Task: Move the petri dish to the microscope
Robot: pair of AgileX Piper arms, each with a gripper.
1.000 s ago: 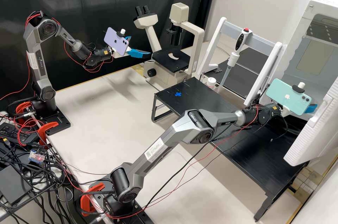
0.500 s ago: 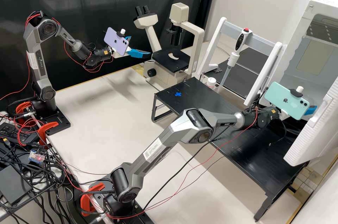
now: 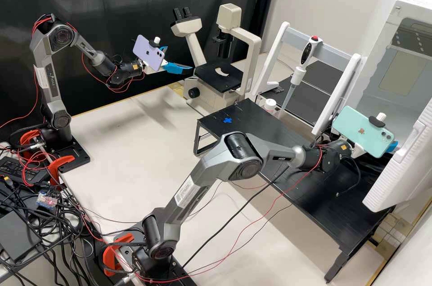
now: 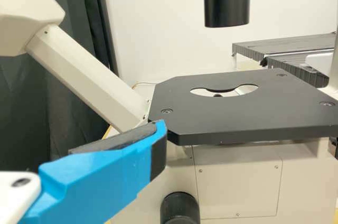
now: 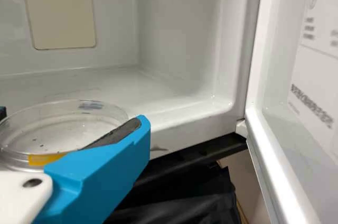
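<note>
The white cabinet (image 3: 407, 0) is seen with its door (image 3: 405, 164) open, and the microscope (image 3: 211, 96) is set well apart. Near its stage (image 4: 237, 115), the left gripper (image 3: 180, 58) is held with jaws spread, empty. At the cabinet's mouth, in the right gripper (image 5: 72, 118), the petri dish (image 5: 60, 129) is clasped between the jaws. Removal seems to be in hand; next, the dish must be drawn clear and kept level.
</note>
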